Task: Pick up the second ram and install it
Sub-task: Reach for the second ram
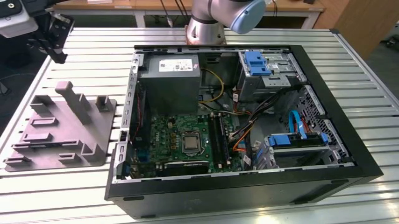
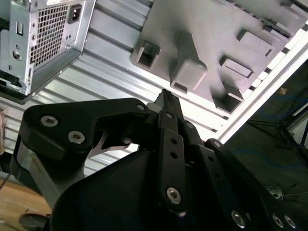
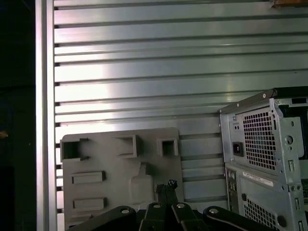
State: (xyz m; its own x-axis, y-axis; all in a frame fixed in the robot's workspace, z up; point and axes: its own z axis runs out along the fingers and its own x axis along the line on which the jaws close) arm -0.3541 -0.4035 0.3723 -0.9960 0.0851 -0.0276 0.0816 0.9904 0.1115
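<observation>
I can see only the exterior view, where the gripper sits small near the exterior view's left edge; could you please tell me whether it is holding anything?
Observer: In the second wrist view the gripper is shut, with nothing showing between its tips.
Operator: Thank you. What do the tips point toward?
Observer: In the first wrist view they line up with the grey fixture tray, near one of its raised blocks.
Operator: And the computer case?
Observer: Its rear panel, with a perforated grille and a power socket, stands beside the tray, with bare table slats between them.
</observation>
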